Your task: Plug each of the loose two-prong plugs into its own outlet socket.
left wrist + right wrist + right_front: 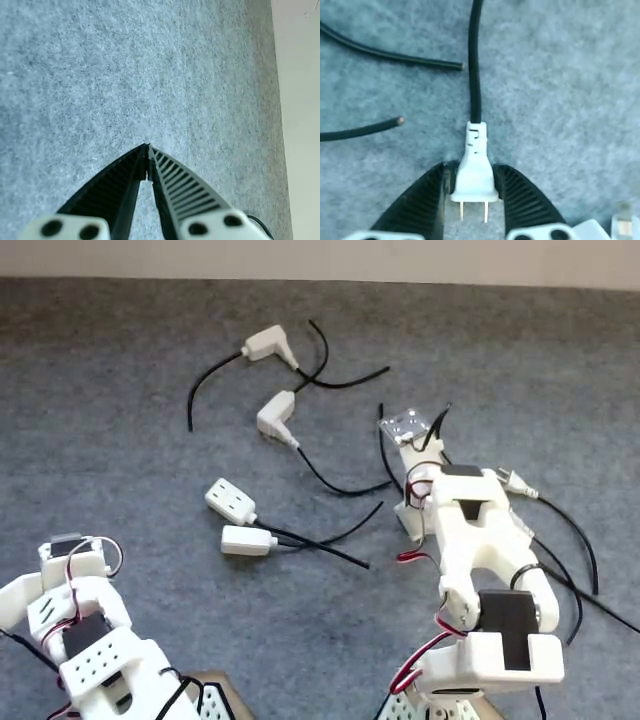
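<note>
Grey carpet point(120, 390) covers the table, and we judge the step in hand to be carrying a held plug to a socket. Our right arm point(480, 530) stretches over the middle of the table. Our left arm point(80, 630) sits folded at the near corner, well apart from the cords. The left pincer point(148, 157) is clenched on nothing, tips touching above bare carpet.

Two white sockets point(230, 500) lie side by side between the arms. The right pincer point(472, 175) is grasping the white plug point(475, 150) by the flanks of its flared base. The black cord point(475, 60) runs straight away from it, and the prongs point(460, 210) point back toward the wrist.

To do this well, we think the plug must be turned so the prongs lead. The grip should stay square so the plug does not twist. The sockets are loose and will likely slide when pushed, so the left pincer should pin one down first.

In the high view the right arm covers its own pincer. We cannot tell whether the plug rests on the carpet or hangs above it. The socket slots are too small to read. We cannot tell whether the two angled white cord ends point(268, 342) farther back are plugs or sockets.
</note>
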